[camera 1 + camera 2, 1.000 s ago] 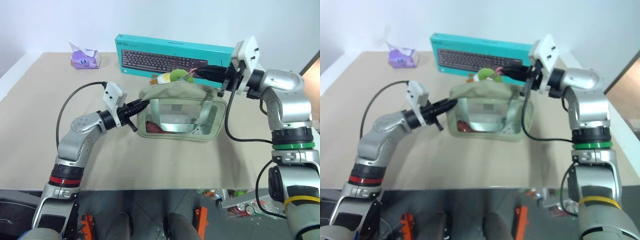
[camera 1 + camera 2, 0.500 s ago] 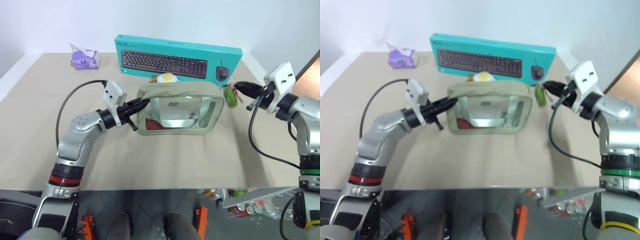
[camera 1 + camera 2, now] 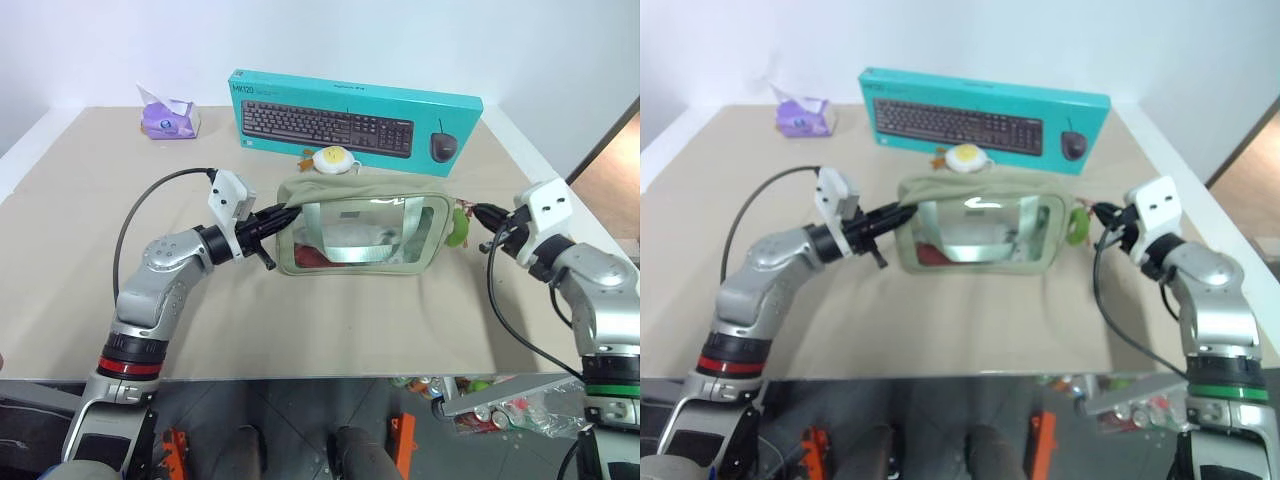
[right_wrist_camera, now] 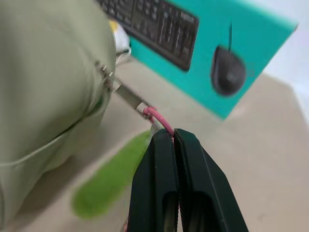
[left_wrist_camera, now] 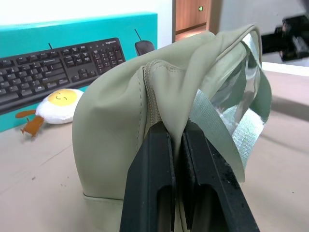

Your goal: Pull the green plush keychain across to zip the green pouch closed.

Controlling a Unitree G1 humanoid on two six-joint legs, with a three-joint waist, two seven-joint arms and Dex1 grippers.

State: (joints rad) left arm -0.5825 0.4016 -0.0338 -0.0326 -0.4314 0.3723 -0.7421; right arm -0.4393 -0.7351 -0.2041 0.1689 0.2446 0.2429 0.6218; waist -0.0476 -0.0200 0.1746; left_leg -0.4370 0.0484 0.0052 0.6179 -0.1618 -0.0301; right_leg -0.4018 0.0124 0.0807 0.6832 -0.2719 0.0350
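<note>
Green pouch sits centre frame on the table, long axis running left-right. Green plush keychain hangs off the pouch's right end, just left of the right end effector, the nearer arm. That end effector is clamped tight on the pink loop joining the zipper pull to the lime fuzzy charm. Left end effector pinches the pouch's left end fabric, fully closed. Zip looks run across; pouch pale sage with clear windows.
</note>
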